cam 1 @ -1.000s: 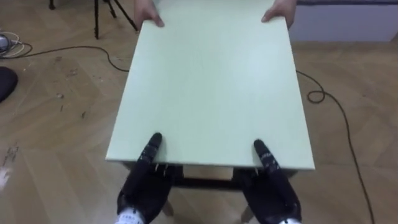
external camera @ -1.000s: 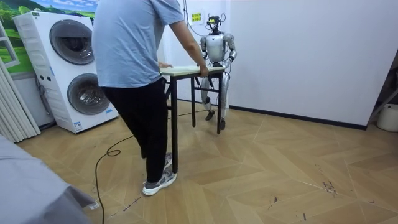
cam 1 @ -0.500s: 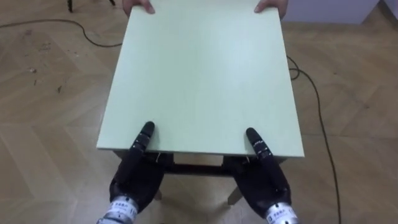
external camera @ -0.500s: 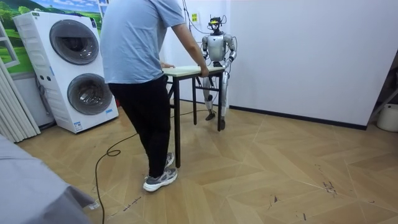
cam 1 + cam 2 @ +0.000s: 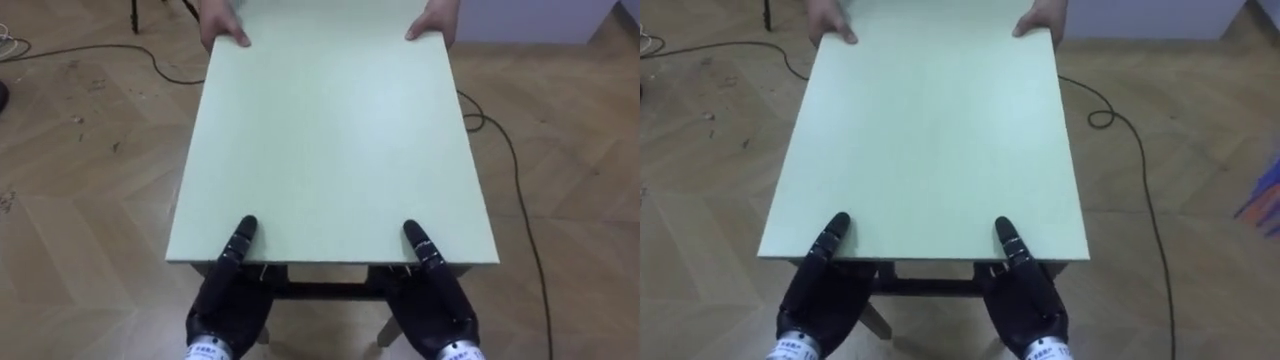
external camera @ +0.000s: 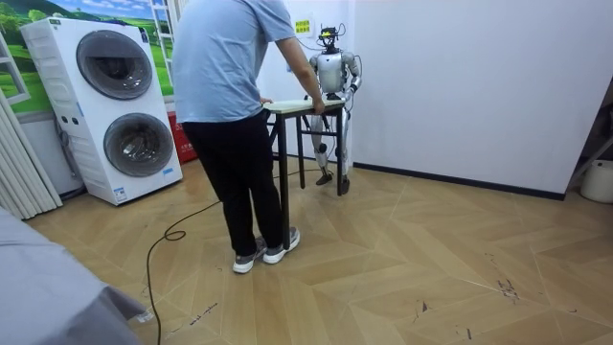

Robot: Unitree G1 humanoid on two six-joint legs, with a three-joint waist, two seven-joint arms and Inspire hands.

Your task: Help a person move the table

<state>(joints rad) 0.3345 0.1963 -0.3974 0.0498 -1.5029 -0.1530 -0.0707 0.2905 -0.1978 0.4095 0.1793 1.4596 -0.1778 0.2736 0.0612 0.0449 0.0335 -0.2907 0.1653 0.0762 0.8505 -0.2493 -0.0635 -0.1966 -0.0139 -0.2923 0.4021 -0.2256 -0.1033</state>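
Right in front of the robot, seen in the eye views, the table (image 5: 330, 150) stretches away from me, its pale green top bare and its dark frame showing under the near edge. I see the left hand (image 5: 228, 298) at the near left corner and the right hand (image 5: 438, 300) at the near right corner. Each has a dark tip laid flat on the top, just inside the edge. The rest of each hand sits below the top against the frame. I cannot tell whether either hand is clamped on the edge or merely resting against it, because the tabletop hides what lies underneath.

Toward the far end a person's hand (image 5: 222, 24) grips the left side edge and the person's other hand (image 5: 434, 20) grips the right side edge. Both have thumbs on top.

In the room view the table stands between the two of them. The robot is upright at its far end, close to the white wall (image 6: 460, 86). The person (image 6: 230, 96) stands at the near end, back to the camera, leaning forward with arms out to the tabletop. Wooden parquet floor (image 5: 80, 200) surrounds the table on all sides. Well off to the room view's left, two stacked washing machines (image 6: 105, 105) stand against the wall.
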